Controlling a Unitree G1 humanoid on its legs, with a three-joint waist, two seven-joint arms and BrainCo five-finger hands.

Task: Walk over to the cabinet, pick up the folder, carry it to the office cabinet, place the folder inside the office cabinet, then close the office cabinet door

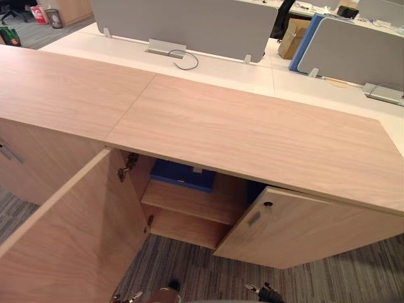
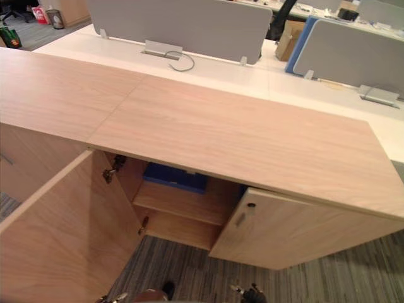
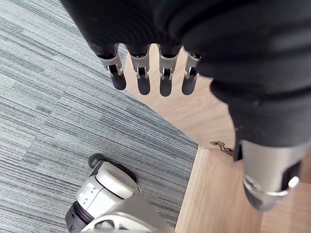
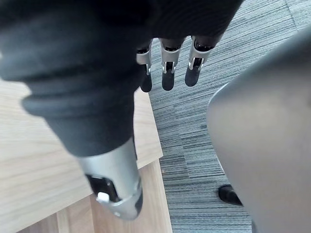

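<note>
Left eye view first, left to right. Far left we see a neighbouring cabinet (image 1: 25, 170) in the same light wood. It sits flush with the office cabinet (image 1: 252, 132), whose long top runs across the frame. Its left door (image 1: 69, 233) stands swung wide open toward us, with a metal hinge (image 1: 126, 167) at the inner edge. Between the doors we see the opening. The blue folder (image 1: 183, 175) sits inside on the upper shelf (image 1: 189, 202), tucked just under the top and well apart from both hands. Right of that, the right door (image 1: 303, 230) is ajar, angled out part way. It has a small keyhole (image 1: 268, 204) and a slim handle (image 1: 254, 218) near its free edge. Grey striped carpet (image 1: 189, 271) lies in front. Behind the cabinet we note a white worktop (image 1: 221, 69) carrying grey divider panels (image 1: 189, 25) and a loose cable (image 1: 186, 62). Further right is a cardboard box (image 1: 291, 38).

Left wrist view: the left hand (image 3: 165, 73) hangs over the carpet beside the open left door, fingers straight and relaxed, nothing in it. Right wrist view: the right hand (image 4: 167, 68) likewise hangs with straight fingers, empty, next to a wooden edge of the cabinet and above the carpet.
</note>
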